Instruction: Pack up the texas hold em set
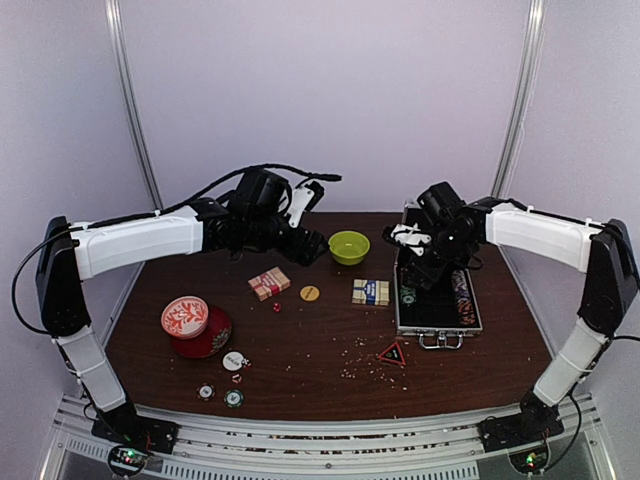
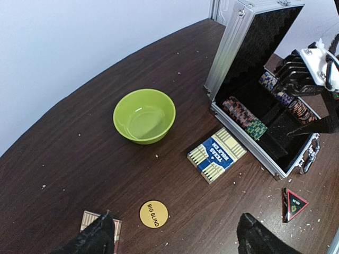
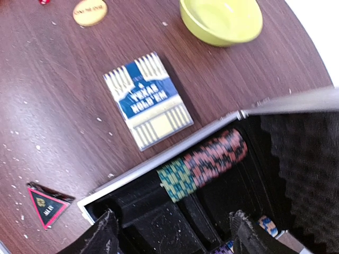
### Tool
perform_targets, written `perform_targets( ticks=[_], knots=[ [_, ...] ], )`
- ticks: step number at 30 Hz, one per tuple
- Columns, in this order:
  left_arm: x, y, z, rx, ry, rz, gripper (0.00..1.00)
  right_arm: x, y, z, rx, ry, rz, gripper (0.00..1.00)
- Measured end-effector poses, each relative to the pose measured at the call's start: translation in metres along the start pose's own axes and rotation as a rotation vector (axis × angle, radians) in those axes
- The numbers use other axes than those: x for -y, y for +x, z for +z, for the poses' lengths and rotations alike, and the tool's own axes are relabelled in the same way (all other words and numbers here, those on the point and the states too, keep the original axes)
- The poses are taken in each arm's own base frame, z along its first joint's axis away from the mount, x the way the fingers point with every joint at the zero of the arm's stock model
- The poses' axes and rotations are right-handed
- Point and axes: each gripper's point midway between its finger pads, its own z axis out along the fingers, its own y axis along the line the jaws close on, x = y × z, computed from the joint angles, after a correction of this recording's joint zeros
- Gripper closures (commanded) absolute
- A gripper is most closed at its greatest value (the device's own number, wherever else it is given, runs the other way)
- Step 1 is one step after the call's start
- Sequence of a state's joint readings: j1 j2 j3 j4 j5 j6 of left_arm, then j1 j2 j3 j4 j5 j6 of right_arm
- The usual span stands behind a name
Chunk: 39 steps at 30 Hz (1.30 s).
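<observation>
**Stray chips (image 1: 233,398) lying at the tabletop's (image 1: 300,355) near edge as silver case (image 1: 437,331) is standing open**

Both hands are hanging released, grasping nothing: the left hand (image 2: 175,233) near the Big Blind button (image 2: 153,214), the right hand (image 3: 172,233) over the case, where chip rows (image 3: 204,164) are lying in black lining. The blue deck (image 1: 370,291) is lying just beside the case, the red deck (image 1: 269,283) further left.

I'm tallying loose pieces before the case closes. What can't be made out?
- Red dice: top view, too small to count; right wrist view, cut by the top edge.
- Red deck: left wrist view, only a corner, cut by the bottom edge.
- Case far end: top view, hidden under the right gripper.
- Near-edge chips: top view, markings too small to read.
</observation>
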State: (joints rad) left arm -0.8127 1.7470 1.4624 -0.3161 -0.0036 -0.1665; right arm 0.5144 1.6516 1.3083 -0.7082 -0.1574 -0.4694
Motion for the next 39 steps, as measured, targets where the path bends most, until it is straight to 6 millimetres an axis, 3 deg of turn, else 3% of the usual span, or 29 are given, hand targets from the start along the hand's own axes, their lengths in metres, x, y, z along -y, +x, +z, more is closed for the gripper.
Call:
perform_targets(
  ticks=[5, 19, 28, 39],
  knots=[
    [0.000, 0.000, 0.000, 0.000, 0.000, -0.012, 0.18, -0.015, -0.020, 0.007, 0.008, -0.088, -0.088, 0.30],
    [-0.003, -0.011, -0.012, 0.033, -0.018, -0.049, 0.16, -0.032, -0.033, 0.075, -0.111, -0.239, -0.256, 0.05],
    [-0.003, -0.014, -0.015, 0.042, -0.017, -0.054, 0.17, -0.032, -0.037, 0.093, -0.133, -0.261, -0.329, 0.02],
    [-0.003, -0.015, -0.016, 0.044, -0.016, -0.055, 0.17, -0.031, -0.036, 0.119, -0.167, -0.279, -0.348, 0.08]
  ],
)
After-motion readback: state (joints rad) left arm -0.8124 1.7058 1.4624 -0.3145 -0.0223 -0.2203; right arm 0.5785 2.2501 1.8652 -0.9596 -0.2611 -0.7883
